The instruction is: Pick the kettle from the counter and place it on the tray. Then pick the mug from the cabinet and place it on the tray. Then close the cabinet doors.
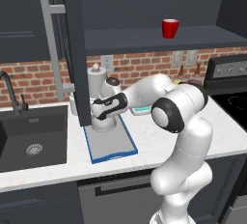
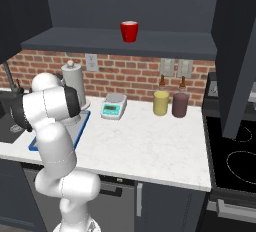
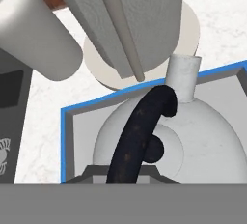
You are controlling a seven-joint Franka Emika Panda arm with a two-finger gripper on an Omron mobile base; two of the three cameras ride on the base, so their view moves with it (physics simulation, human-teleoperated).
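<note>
Pincer (image 1: 99,113) is clamped narrow on the black arched handle of the kettle (image 3: 159,146), which sits in the tray (image 1: 112,148) at its back end. You've got one counter (image 1: 144,141), one tray, one kettle, one mug (image 1: 170,28), two open cabinet doors (image 1: 76,49). Mug stands upright on the cabinet (image 2: 125,41) shelf, well apart from the tray. Hand view gives you the handle, the lid knob and the spout pointing at the tall grey cylinder (image 3: 140,20); left base view hides most of the kettle behind the hand. Right base view gives you the scale (image 2: 113,107) plus the yellow canister (image 2: 160,102) and maroon canister (image 2: 180,104), just beside each other. Left door's edge stands in front of the wrist. Sink (image 1: 31,138) lies left of the tray.
</note>
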